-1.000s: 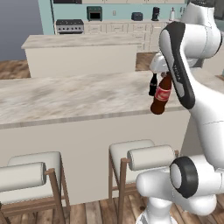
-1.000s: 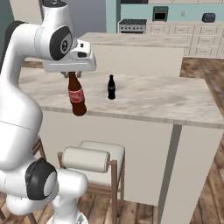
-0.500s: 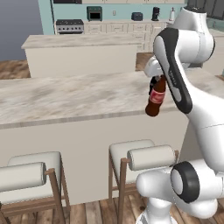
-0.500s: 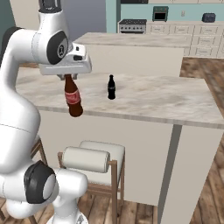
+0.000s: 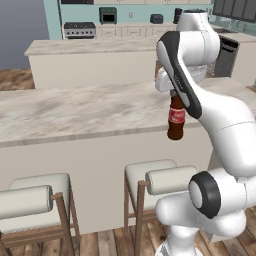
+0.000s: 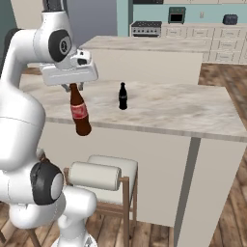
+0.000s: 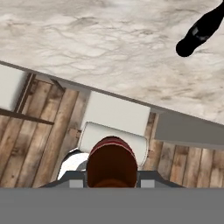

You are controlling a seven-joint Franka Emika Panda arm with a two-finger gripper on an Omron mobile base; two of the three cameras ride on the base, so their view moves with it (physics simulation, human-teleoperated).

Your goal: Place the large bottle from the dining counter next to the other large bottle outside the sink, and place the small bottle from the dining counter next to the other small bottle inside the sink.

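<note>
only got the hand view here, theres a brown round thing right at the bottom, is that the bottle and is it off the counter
Observer: Yes. In the right base view the large bottle hangs from the gripper by its neck, its base beyond the edge of the dining counter.
Operator: whats under it
Observer: A cushioned stool, with a clear gap between them.
Operator: black thing top right, standing?
Observer: Yes, the small bottle stands upright on the counter.

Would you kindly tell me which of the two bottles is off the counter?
The large bottle, brown with a red label, hangs from the jaws; the small bottle stands on the dining counter.
</note>
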